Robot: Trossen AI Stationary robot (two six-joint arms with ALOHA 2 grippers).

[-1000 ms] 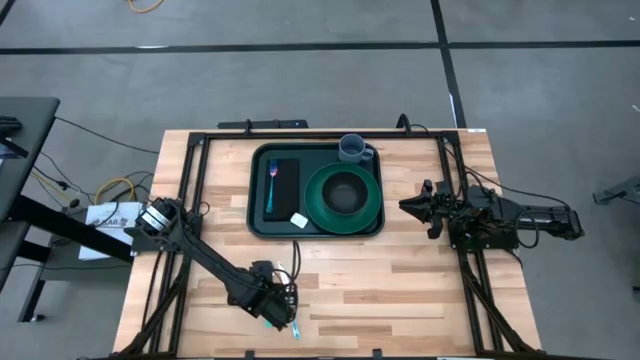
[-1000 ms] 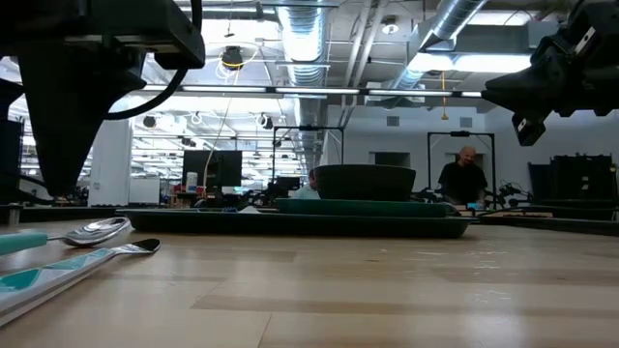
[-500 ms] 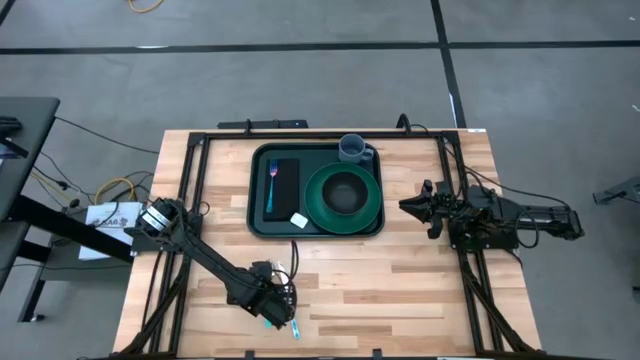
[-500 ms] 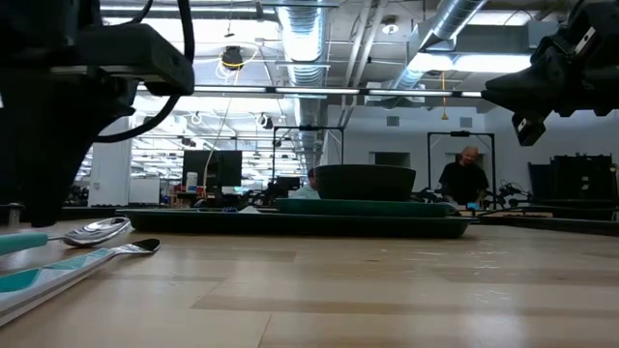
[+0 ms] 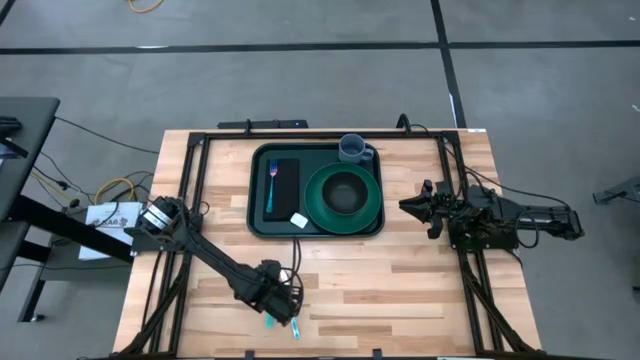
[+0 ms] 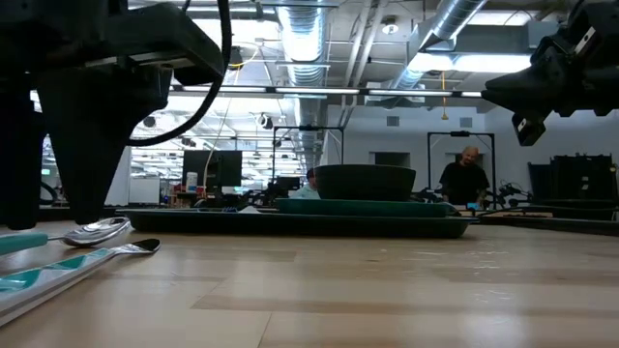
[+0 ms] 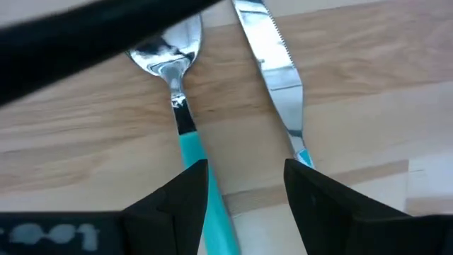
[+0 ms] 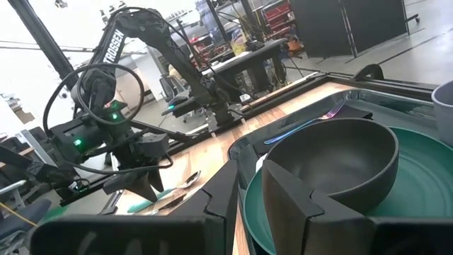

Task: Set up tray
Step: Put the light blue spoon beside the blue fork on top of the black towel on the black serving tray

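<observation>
Wooden worktop [image 5: 400, 280] fills the lower middle of the high view, and dead centre toward its far edge sits the dark green tray [image 5: 262, 225], flat on the boards. On the tray, a round green plate [image 5: 371, 212] carries a dark bowl [image 5: 344, 193]; a grey cup [image 5: 353, 148] stands at the tray's far corner just beyond the plate. A narrow black rectangle [image 5: 287, 185] lies on the tray's left side with a fork [image 5: 271, 183] along it, and a small white square [image 5: 299, 219] sits near the tray's near rim. Left pincer [image 7: 244, 185] is down low at the near edge of the worktop, well apart from the tray, fingers partly open and holding nothing, straddling the teal handle of a spoon [image 7: 173, 85], with a knife [image 7: 272, 64] just beside. Right pincer [image 5: 408, 206] hangs off the tray's right side, fingers partly parted, nothing between them.
</observation>
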